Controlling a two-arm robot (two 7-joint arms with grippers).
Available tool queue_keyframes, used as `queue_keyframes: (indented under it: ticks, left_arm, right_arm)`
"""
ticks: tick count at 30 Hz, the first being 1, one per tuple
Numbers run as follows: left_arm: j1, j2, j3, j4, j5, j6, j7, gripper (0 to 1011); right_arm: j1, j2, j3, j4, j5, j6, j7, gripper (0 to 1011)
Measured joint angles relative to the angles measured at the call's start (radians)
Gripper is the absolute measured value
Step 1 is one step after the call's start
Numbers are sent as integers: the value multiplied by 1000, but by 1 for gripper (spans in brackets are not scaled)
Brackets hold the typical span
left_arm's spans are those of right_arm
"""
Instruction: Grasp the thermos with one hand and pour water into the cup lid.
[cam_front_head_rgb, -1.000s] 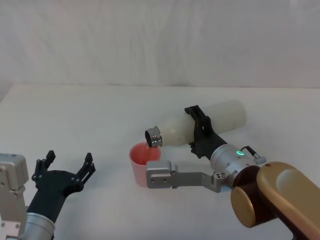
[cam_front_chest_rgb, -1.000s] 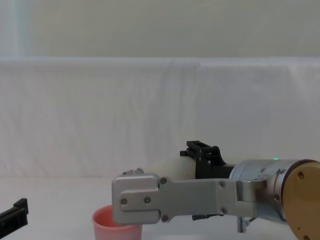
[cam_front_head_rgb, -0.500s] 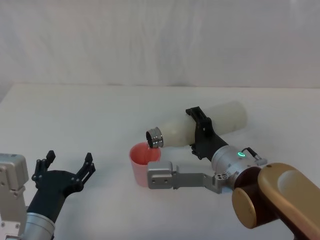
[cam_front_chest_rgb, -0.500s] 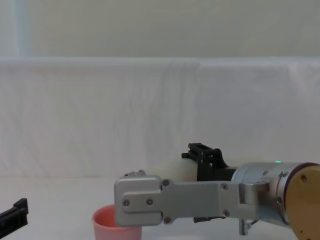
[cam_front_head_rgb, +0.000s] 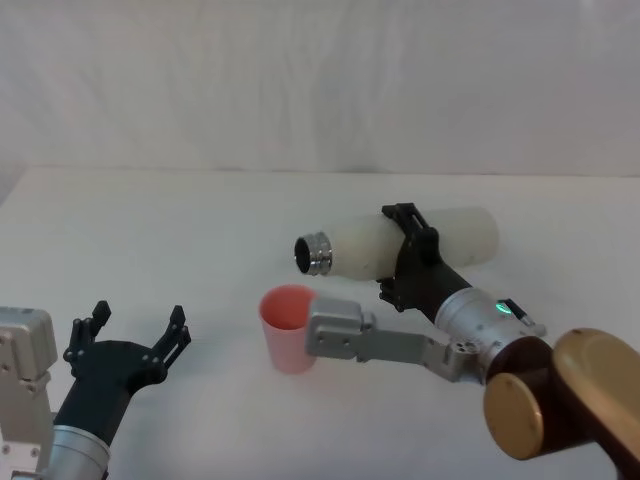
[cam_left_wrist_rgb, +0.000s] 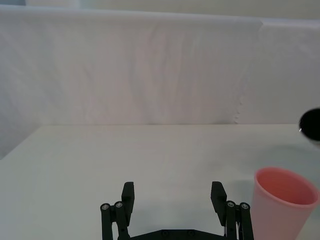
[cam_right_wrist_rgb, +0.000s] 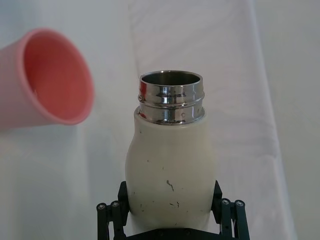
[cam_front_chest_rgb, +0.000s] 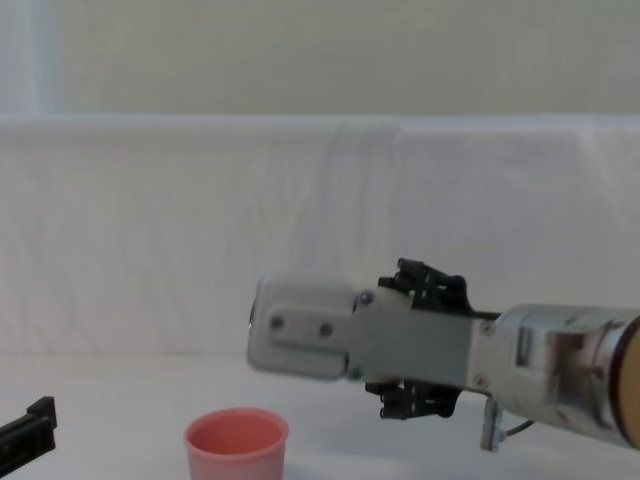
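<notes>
Above the cup lid (cam_front_head_rgb: 290, 328), right gripper (cam_front_head_rgb: 412, 258) holds thermos (cam_front_head_rgb: 420, 243).

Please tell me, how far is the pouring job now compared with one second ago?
Done: the right tool grips the thermos, whose mouth dipped over the cup lid a second ago. In hand: it has lifted to nearly level, its mouth away from the cup. Left: setting the thermos down. The left tool waits open nearby.

Black end effectors (cam_front_head_rgb: 412, 262) — silver links, bronze joint (cam_front_head_rgb: 560, 400).
</notes>
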Motion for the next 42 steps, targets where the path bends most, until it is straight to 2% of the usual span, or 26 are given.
queue_keyframes:
  ticks: [2, 3, 6, 13, 19, 22, 23, 24, 27, 29, 30, 32, 35, 36, 37, 42]
  left_arm:
    - [0, 0, 0, 0, 0, 0, 0, 1001]
    - [0, 0, 0, 0, 0, 0, 0, 1001]
    - [0, 0, 0, 0, 0, 0, 0, 1001]
    - [0, 0, 0, 0, 0, 0, 0, 1001]
    - [0, 0, 0, 0, 0, 0, 0, 1001]
    - [0, 0, 0, 0, 0, 0, 0, 1001]
    - [0, 0, 0, 0, 0, 0, 0, 1001]
    - [0, 0, 0, 0, 0, 0, 0, 1001]
    - [0, 0, 0, 0, 0, 0, 0, 1001]
    - [0, 0, 0, 0, 0, 0, 0, 1001]
    - [0, 0, 0, 0, 0, 0, 0, 1001]
    - [0, 0, 0, 0, 0, 0, 0, 1001]
    - [0, 0, 0, 0, 0, 0, 0, 1001]
    - [0, 0, 0, 0, 0, 0, 0, 1001]
    - [0, 0, 0, 0, 0, 0, 0, 1001]
    - [0, 0, 0, 0, 0, 0, 0, 1001]
  right_arm:
    - [-4, 0, 5, -5, 6, -1, -2, 957]
    - [-25, -1, 26, -29, 39, -6, -11, 957]
    - [-45, -2, 48, -52, 69, -9, -19, 957]
    - [-101, -11, 123, -112, 177, -25, -38, 957]
    - [-143, -33, 204, -144, 314, -47, -41, 957]
    - [-155, -42, 228, -150, 363, -56, -40, 957]
    - [-161, -48, 245, -151, 399, -62, -40, 957]
    - [-161, -48, 245, -151, 399, -62, -40, 957]
    - [-173, -62, 279, -152, 485, -77, -34, 957]
    - [-177, -66, 289, -152, 514, -81, -31, 957]
    - [-181, -72, 302, -152, 549, -86, -26, 957]
    - [-184, -79, 315, -152, 585, -92, -20, 957]
    - [-192, -97, 346, -147, 677, -100, -2, 957]
    - [-192, -97, 346, -147, 677, -100, -2, 957]
    - [-195, -105, 358, -143, 715, -102, 5, 957]
    - [-200, -128, 391, -127, 825, -103, 32, 957]
